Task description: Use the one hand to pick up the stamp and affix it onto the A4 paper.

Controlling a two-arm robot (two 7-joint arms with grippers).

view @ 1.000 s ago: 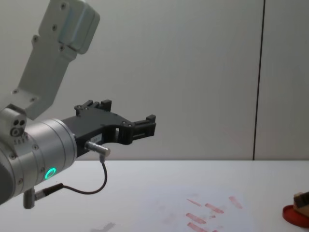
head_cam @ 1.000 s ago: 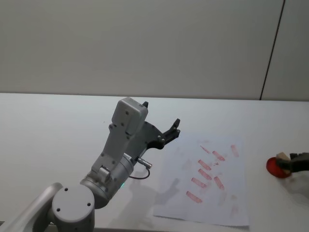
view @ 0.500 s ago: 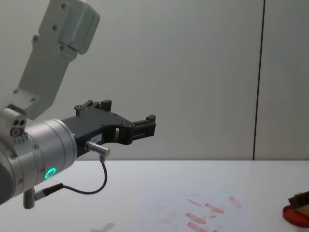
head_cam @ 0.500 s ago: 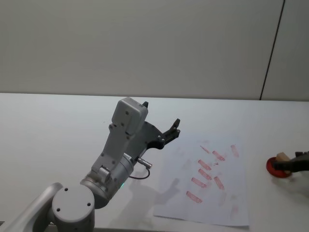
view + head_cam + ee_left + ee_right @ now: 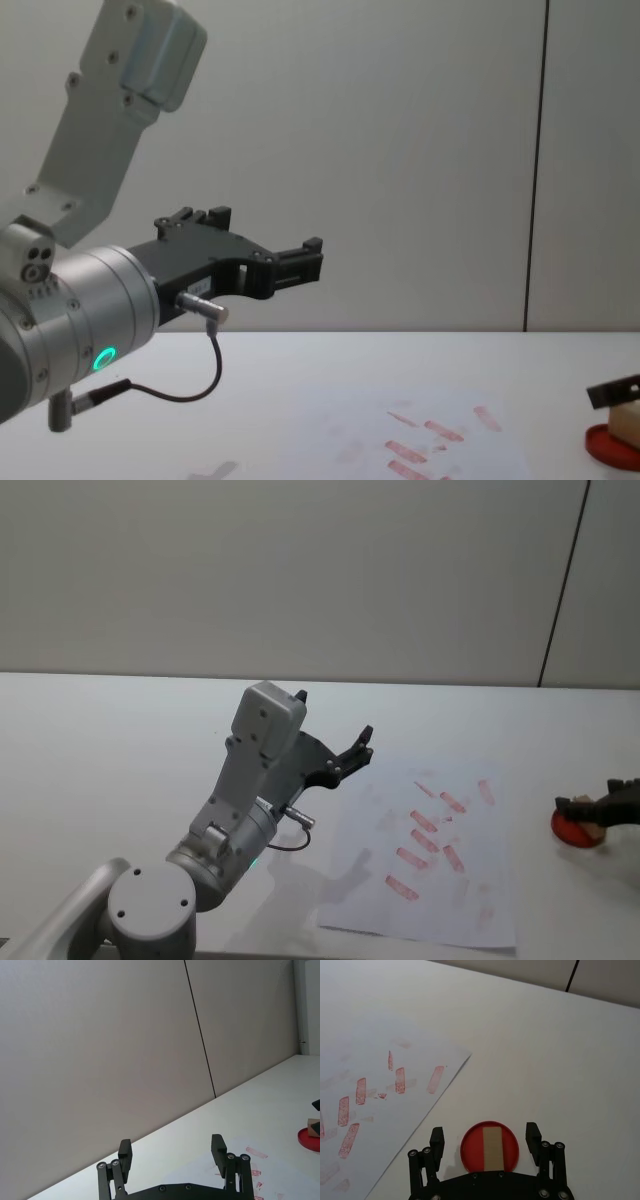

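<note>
The stamp, a small tan wooden block, lies on the round red ink pad at the table's right edge. My right gripper is open, one finger on either side of the pad and stamp, touching neither. In the head view the right gripper hovers over the ink pad. The chest view shows one of its fingers just above the stamp. The A4 paper, marked with several red stamp prints, lies left of the pad. My left gripper is raised and open, well away.
The large left arm with its green ring stands over the table's middle left, its cable hanging near the paper's left edge. Bare white table stretches beyond the pad. A plain grey wall runs behind the table.
The right gripper has shifted a little and risen slightly over the ink pad. The stamp stays on the pad. The left arm has not moved.
</note>
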